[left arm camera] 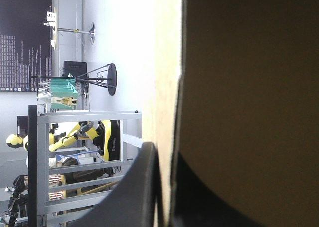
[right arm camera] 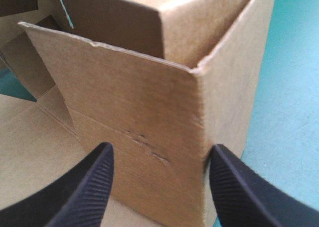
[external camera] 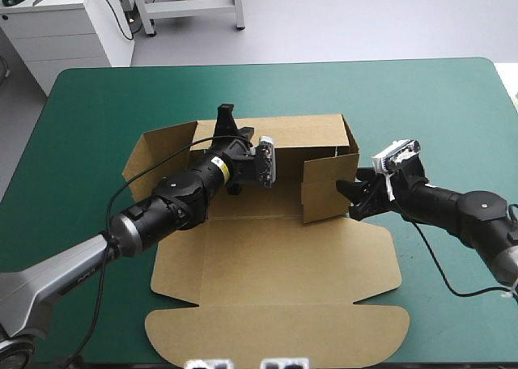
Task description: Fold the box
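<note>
Right wrist view, box [right arm camera: 124, 97] corner between right end effector [right arm camera: 160, 149]

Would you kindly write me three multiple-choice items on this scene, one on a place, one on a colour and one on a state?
1. Where does the flat lid of the box lie?
A. toward the near edge of the table
B. toward its far edge
C. hanging over its left edge

2. What colour is the table's cover?
A. red
B. teal-green
C. white

3. How does the right tool stand?
A. shut on the box
B. out of view
C. open, at a raised corner of the box

Answers:
1 A: in the high view the flat panels spread toward the near edge.
2 B: teal-green shows all around the box.
3 C: in the right wrist view its black fingers stand apart, one on either side of the corner.
</note>
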Controlling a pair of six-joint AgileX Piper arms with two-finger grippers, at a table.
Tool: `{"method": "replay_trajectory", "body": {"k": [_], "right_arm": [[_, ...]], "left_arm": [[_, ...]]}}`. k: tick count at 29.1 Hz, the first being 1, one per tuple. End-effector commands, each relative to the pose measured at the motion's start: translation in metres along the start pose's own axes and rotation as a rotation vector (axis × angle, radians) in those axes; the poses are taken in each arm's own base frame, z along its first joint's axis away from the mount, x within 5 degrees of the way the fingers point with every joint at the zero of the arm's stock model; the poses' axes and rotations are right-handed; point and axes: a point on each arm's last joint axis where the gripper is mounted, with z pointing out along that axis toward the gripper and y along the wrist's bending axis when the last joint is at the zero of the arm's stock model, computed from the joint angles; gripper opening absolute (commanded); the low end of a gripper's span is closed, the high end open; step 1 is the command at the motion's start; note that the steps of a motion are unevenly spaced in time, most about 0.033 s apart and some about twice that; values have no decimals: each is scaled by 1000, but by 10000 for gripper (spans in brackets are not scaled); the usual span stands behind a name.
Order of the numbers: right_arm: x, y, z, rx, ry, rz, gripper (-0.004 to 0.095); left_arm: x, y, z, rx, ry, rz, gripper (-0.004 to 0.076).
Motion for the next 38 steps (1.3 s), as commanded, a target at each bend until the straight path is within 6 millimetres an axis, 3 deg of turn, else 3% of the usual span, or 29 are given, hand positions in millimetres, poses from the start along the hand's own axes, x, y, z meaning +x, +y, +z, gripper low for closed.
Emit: {"method": "replay_trajectory", "body": {"k": [1,10,21,24,32,38], "right_arm": [[-12,5,-2,-43,-60,-32,607],[-8,14,29,79,-3,-107,664],[-3,23,59,184,52,-133,645],[-6,22,63,186,40,-73,542],[-17,25,62,163,11,-82,-21],[-19,25,62,163,7,-111,-14]], "left_arm": [[-8,13,-11,-42,-58,-35,-8],[-11,13,-11,-41,-88,-34,-8],[-13,13,-12,-41,-108,-51,-8],[-14,13,-12,-41,-126,-50,-8],[-14,13,-12,-41,-124,-50,-8],[-14,13,-12,-41,-124,-50,-8]]}}
